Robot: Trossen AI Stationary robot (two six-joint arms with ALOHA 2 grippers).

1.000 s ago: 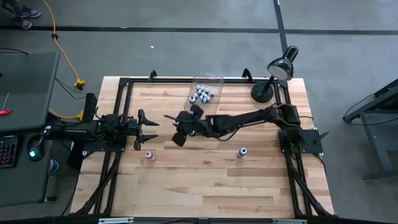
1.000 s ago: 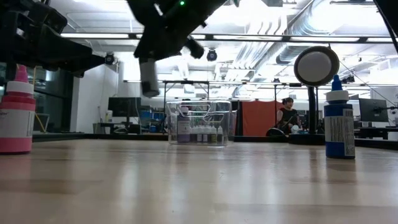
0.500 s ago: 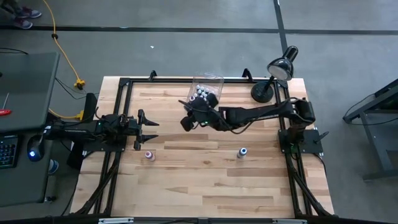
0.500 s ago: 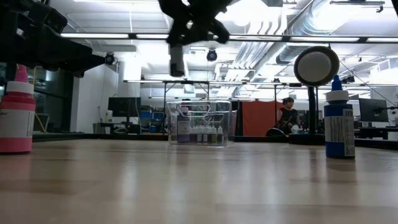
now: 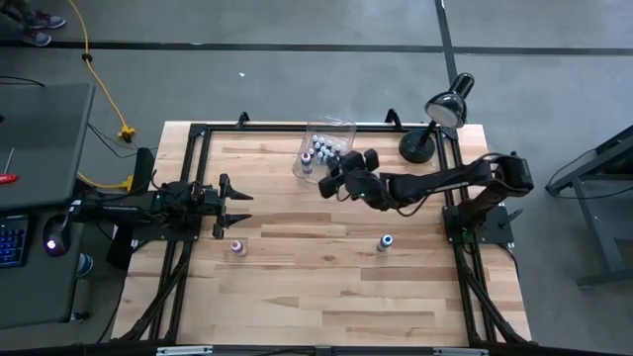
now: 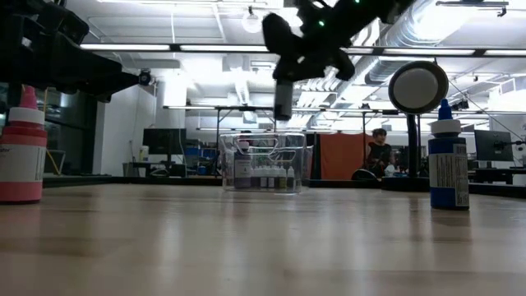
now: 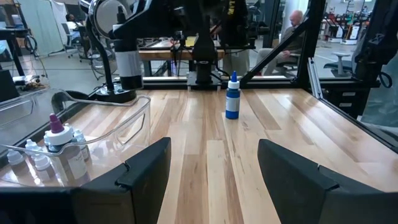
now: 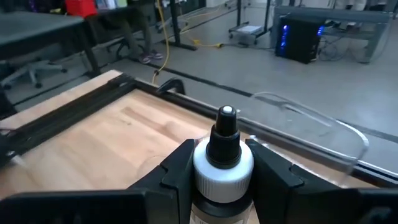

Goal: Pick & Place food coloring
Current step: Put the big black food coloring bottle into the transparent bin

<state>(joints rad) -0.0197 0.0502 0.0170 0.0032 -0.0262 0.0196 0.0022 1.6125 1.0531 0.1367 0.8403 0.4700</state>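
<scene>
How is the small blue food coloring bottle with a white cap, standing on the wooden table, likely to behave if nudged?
The blue bottle stands tall and narrow on a small base, so it probably tips easily. Its round body would likely roll on the smooth wooden table. It looks light.

The bottle [image 8: 222, 163] clamped between the right gripper's fingers [image 8: 175, 167] is cut off below its white collar; its body colour cannot be told; bottles in the bin [image 5: 329, 133] are too small to count.
</scene>
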